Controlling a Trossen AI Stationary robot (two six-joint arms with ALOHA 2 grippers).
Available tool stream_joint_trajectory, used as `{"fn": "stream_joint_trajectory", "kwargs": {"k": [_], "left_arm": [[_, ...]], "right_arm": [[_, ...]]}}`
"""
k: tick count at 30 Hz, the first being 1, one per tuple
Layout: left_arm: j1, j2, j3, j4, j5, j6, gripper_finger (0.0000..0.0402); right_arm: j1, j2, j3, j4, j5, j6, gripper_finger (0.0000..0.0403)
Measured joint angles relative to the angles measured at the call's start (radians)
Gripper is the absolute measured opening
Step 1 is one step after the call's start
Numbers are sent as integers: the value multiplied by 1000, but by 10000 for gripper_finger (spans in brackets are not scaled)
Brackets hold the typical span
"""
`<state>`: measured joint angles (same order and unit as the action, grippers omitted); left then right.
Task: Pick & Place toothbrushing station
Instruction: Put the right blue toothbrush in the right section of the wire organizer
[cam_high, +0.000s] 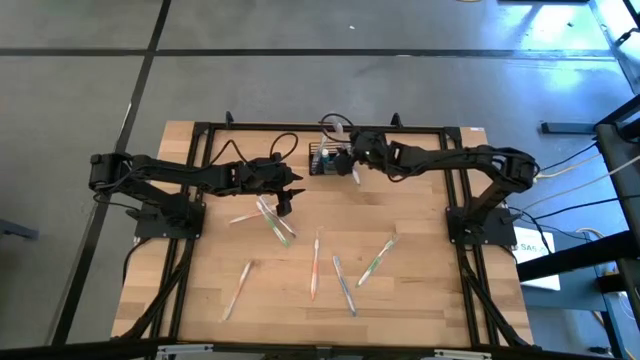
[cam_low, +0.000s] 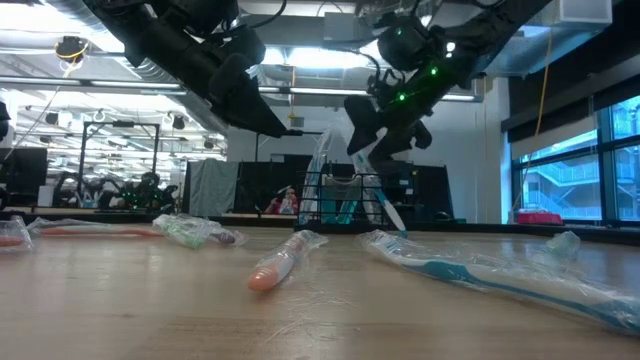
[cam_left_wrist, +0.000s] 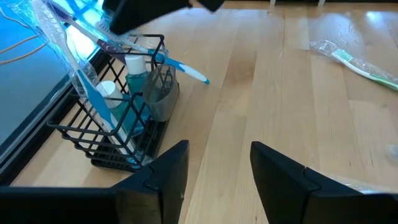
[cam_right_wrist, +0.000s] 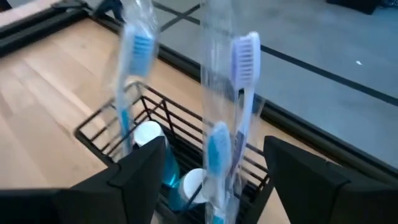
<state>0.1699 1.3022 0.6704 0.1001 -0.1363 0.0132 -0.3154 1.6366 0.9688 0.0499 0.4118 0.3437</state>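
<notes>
Wood table (cam_high: 420, 290); right tool (cam_high: 345, 158) open over caddy (cam_high: 325, 160); left tool (cam_high: 284, 205) open

Both arms were dark, almost black, built of slim tubular links joined by chunkier rounded joint housings. The left arm (cam_high: 190, 175) rose from a black base plate bolted to a black frame at the table's nine o'clock edge; the right arm (cam_high: 450, 160) had a matching base at three o'clock. Thin black cables looped off the left arm near its wrist, and pale cables trailed away from the right arm's shoulder. Small green lights glowed on the right arm's wrist housing. Each gripper's fingers (cam_left_wrist: 161, 180) were flat, matte black, angular slabs with bevelled edges.
</notes>
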Motion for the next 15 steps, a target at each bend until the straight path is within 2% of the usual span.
{"fn": "stream_joint_trajectory", "kwargs": {"k": [9, 15], "left_arm": [[0, 0, 0, 0, 0, 0, 168], [0, 0, 0, 0, 0, -1, 168]], "right_arm": [[-8, 42, 0, 15, 43, -3, 271], [-24, 42, 0, 17, 43, 12, 235]]}}
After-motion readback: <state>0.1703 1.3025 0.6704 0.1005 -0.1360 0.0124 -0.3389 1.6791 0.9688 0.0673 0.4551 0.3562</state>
